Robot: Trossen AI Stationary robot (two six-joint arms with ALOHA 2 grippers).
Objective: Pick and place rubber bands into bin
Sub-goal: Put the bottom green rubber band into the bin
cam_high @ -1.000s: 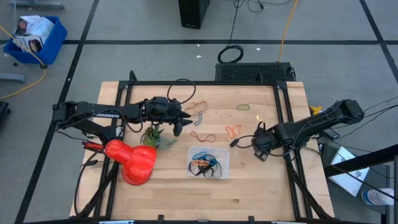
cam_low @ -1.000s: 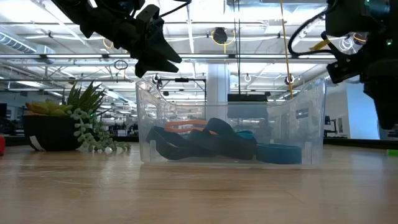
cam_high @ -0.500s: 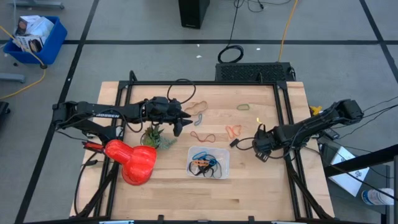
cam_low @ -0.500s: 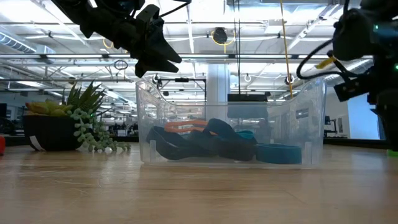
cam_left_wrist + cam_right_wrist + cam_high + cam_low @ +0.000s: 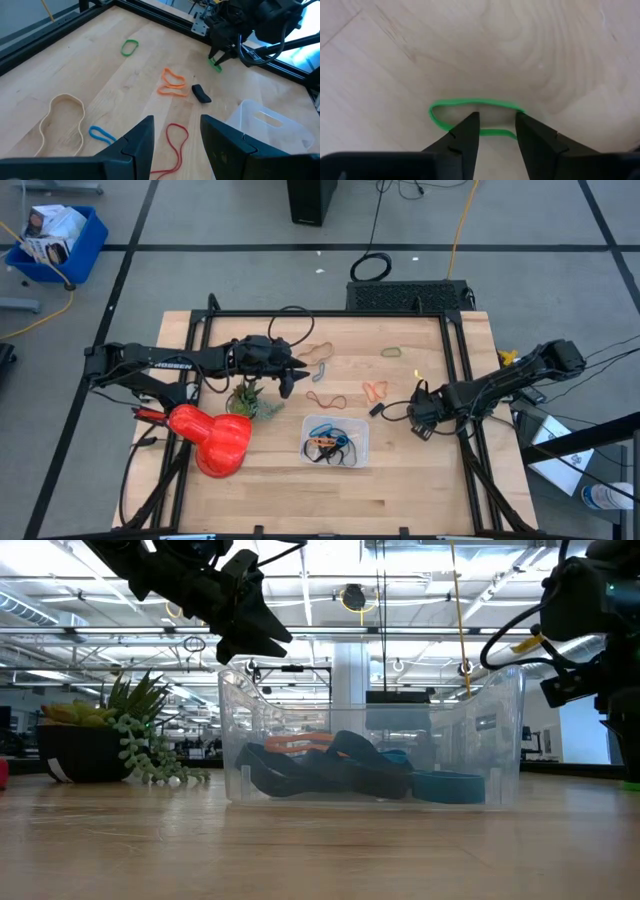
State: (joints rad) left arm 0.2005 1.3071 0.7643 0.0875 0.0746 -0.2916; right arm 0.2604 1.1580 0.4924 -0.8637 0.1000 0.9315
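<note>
The clear bin (image 5: 358, 448) stands at the table's near middle and holds several bands; it also shows in the low view (image 5: 500, 700). Loose rubber bands lie beyond it: tan (image 5: 318, 350), blue (image 5: 325, 370), red (image 5: 325, 400), orange (image 5: 376, 390), black (image 5: 378, 409) and green (image 5: 391, 352). My right gripper (image 5: 497, 131) is open, low over a small bright green band (image 5: 470, 104) right of the bin. My left gripper (image 5: 176, 142) is open and empty, raised above the red band (image 5: 172, 145). My right gripper points down at the bright green band, which lies flat on the wood. Its two fingertips (image 5: 467, 127) stand at the band's nearer strand (image 5: 492, 133), a little apart. I cannot tell whether they touch it.
A red vessel (image 5: 215, 438) and a small plant in a dark pot (image 5: 245, 398) stand left of the bin. Black frame rails (image 5: 462, 370) run along the table's sides. Bare wood lies in front of the bin.
My right gripper has drawn a little toward the table's right edge, as the low view shows. My left arm has kept still, and the bands and the bin lie as before.
</note>
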